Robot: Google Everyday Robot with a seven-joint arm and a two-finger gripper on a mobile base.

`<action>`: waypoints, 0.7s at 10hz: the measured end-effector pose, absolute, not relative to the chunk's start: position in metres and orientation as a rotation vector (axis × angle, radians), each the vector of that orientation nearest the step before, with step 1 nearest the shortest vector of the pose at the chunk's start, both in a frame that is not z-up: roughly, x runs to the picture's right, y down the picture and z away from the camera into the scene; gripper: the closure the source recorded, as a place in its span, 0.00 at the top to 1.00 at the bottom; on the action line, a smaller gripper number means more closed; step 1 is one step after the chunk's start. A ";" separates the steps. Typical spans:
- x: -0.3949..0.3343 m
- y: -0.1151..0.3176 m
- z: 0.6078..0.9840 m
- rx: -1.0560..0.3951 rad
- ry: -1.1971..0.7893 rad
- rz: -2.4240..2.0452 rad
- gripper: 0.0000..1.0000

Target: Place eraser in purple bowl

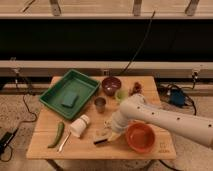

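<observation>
Fingers' spread could not be told, gripper (110, 131) sitting low at the eraser (102, 136), judged light, stiff, best pinched across narrow sides.

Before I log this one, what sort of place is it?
Probably an indoor robot test area, not a home: a wooden table staged with mixed props, and loose cables on the floor. The gripper is low over the table's front, beside the orange bowl.
</observation>
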State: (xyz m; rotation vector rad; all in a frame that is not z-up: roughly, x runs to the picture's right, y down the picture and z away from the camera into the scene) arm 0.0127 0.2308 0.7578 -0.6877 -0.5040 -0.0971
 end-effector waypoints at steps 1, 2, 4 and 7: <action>0.010 0.221 0.753 -0.679 -0.508 -0.104 0.00; 0.007 0.204 0.749 -0.666 -0.510 -0.110 0.00; 0.007 0.170 0.750 -0.642 -0.500 -0.107 0.00; 0.039 0.143 0.754 -0.620 -0.460 -0.069 0.00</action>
